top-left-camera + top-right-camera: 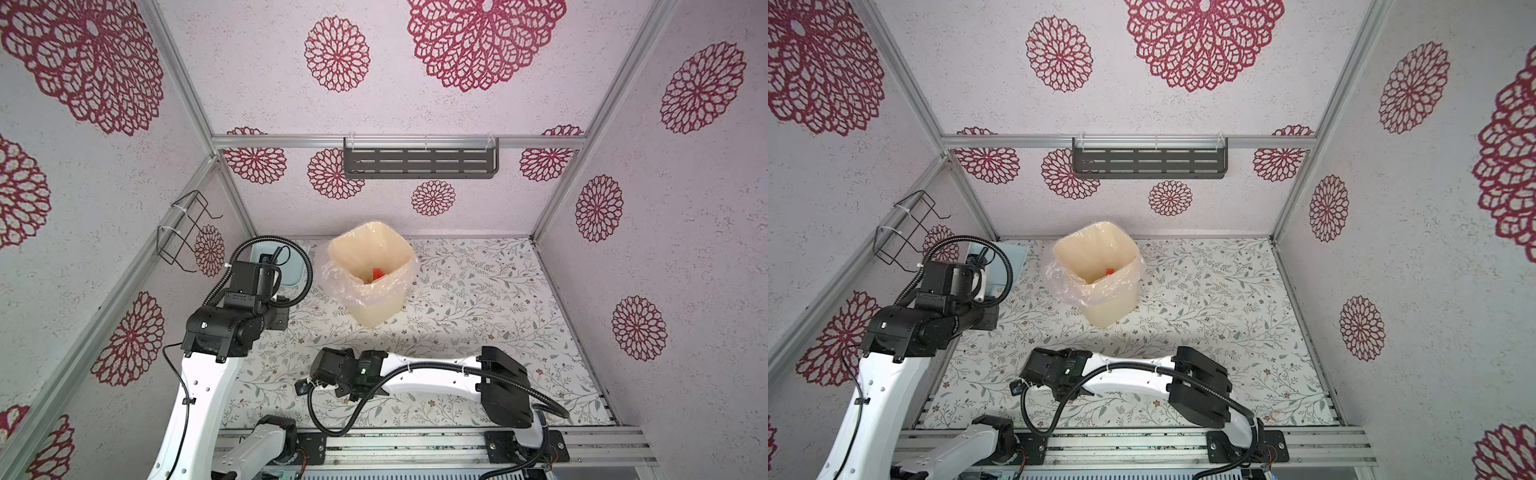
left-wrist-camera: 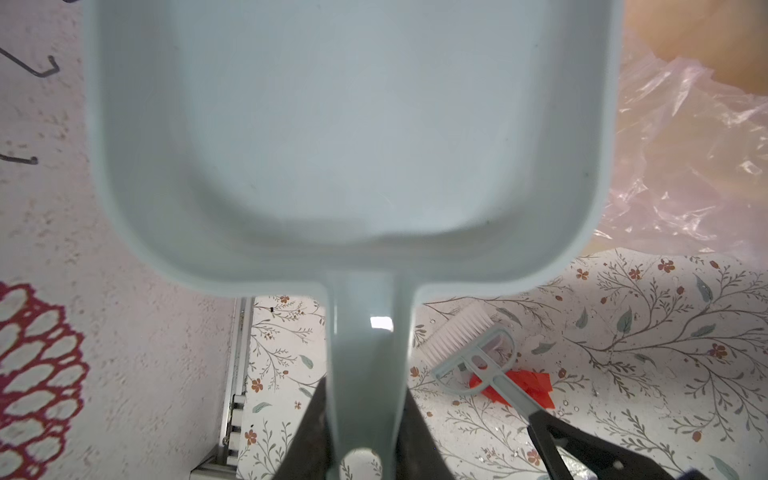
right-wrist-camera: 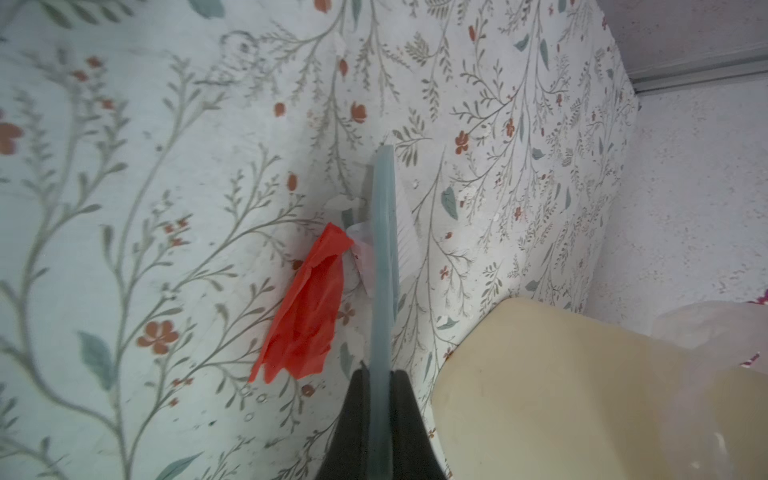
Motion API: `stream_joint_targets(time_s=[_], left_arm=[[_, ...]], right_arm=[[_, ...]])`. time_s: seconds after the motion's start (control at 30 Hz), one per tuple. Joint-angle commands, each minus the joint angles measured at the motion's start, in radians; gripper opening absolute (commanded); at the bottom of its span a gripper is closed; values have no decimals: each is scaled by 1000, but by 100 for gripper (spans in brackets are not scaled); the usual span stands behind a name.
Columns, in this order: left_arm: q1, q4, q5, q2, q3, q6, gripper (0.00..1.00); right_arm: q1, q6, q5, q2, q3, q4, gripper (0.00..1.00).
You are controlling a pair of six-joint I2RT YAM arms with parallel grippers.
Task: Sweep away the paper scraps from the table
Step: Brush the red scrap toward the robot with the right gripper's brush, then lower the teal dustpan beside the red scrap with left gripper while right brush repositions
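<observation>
My left gripper (image 2: 368,399) is shut on the handle of a pale blue dustpan (image 2: 353,124), held above the table's far left corner; its pan (image 1: 291,266) shows past the arm in both top views. My right gripper (image 3: 380,374) is shut on the thin handle of a small pale brush (image 3: 382,249), whose white bristles (image 2: 465,328) rest on the table (image 3: 166,166). A crumpled bright red paper scrap (image 3: 307,316) lies against the brush, and a small white scrap (image 3: 361,241) touches its head. In both top views the right arm hides these scraps. Another red scrap (image 1: 377,274) lies inside the bin.
A cream bin (image 1: 370,249) lined with a clear plastic bag stands at the back middle, just beyond the brush and next to the dustpan. A wire rack (image 1: 183,232) hangs on the left wall and a grey shelf (image 1: 419,160) on the back wall. A small pale lump (image 1: 1276,415) sits near the front right edge.
</observation>
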Motion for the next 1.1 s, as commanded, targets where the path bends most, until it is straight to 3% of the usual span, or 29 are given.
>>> stream_joint_targets(time_s=[0.0, 0.17, 0.47, 0.83, 1.07], left_arm=[[10, 13, 10, -13, 6, -7, 0], [9, 20, 17, -11, 2, -12, 0], [9, 14, 14, -15, 10, -5, 0], [10, 5, 28, -23, 7, 25, 0], [10, -18, 41, -31, 0, 38, 0]], right_arm=[[14, 114, -23, -80, -31, -142, 0], [10, 201, 7, -118, 29, -225, 0], [-9, 533, -180, -121, 240, -414, 0], [-37, 970, -365, -295, 74, -109, 0], [-101, 1237, -502, -287, -45, 80, 0]])
